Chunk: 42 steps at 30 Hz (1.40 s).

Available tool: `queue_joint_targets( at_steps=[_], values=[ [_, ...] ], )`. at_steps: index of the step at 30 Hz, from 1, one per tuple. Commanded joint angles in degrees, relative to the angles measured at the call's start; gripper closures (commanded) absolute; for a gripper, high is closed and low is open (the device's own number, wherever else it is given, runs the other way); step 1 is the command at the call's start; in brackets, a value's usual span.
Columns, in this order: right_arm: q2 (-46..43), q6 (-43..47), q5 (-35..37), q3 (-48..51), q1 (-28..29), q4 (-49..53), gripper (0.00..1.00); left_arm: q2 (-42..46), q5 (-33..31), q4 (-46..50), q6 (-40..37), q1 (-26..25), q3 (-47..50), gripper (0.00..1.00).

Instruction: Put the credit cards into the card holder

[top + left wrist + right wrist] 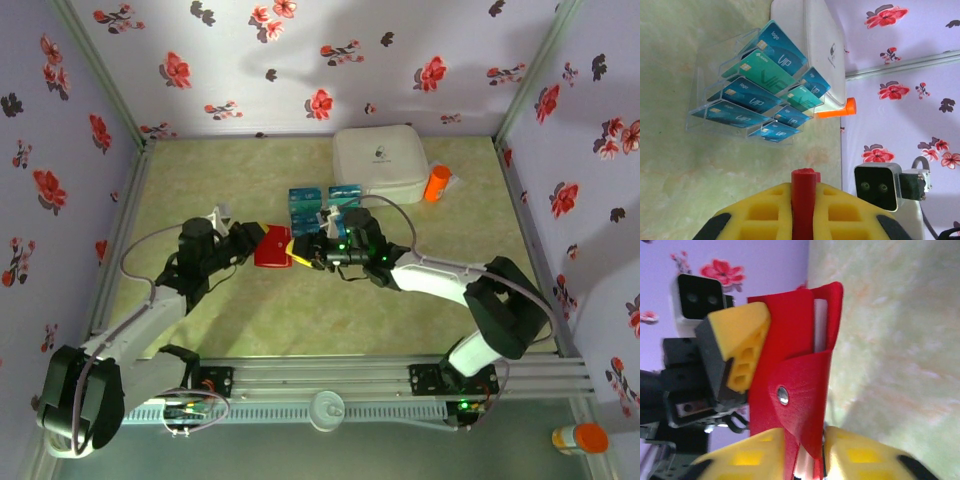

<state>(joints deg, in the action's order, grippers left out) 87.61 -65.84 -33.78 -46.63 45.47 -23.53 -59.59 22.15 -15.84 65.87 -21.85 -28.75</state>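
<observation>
card holder [800, 370]: bright red, grained, folded; flap w/ silver snap stud [783, 395]; slot cut along one edge.
where: mid table [250, 310], held betw both grippers, just in front of the rack.
L gripper [805, 210]: clamped tight on holder's edge, red strip betw yellow fingers.
R gripper [807, 462]: holder's flap betw its jaws, fingers close each side; can't tell if gripping.
credit cards [755, 95]: blue & teal, tilted in clear tiered rack [700, 100].
writing: "VIP" on cards, "logo" on some.
white case [820, 45]: behind rack, small dark logo, unreadable; orange bottle [837, 109] beside it.
</observation>
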Motion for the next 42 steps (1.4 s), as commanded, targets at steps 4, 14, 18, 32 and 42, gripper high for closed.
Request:
queue_joint_targets(
  at_steps=[4, 14, 18, 32, 42],
  values=[
    [-7.3, 21.2, 15.6, -8.2, 0.2, 34.7, 0.49, 1.6, -0.2, -0.3, -1.5, -0.1, 0.4, 1.0],
    [-3.2, 26.5, 26.7, -19.2, 5.8, 43.5, 0.39, 1.3, -8.0, 5.4, -4.5, -5.6, -3.7, 1.0],
    [0.8, 27.9, 29.0, -24.1, 8.0, 45.1, 0.38, 1.0, -9.8, 5.9, -4.4, -6.8, -4.5, 1.0],
    [10.1, 28.8, 44.0, -23.7, 11.3, 48.0, 0.4, 0.4, -13.0, 4.9, -3.3, -9.4, -4.9, 1.0],
    [7.6, 25.9, 49.4, -13.8, 8.0, 47.4, 0.45, 0.6, -13.4, 4.4, -2.9, -10.0, -5.1, 1.0]
  ],
)
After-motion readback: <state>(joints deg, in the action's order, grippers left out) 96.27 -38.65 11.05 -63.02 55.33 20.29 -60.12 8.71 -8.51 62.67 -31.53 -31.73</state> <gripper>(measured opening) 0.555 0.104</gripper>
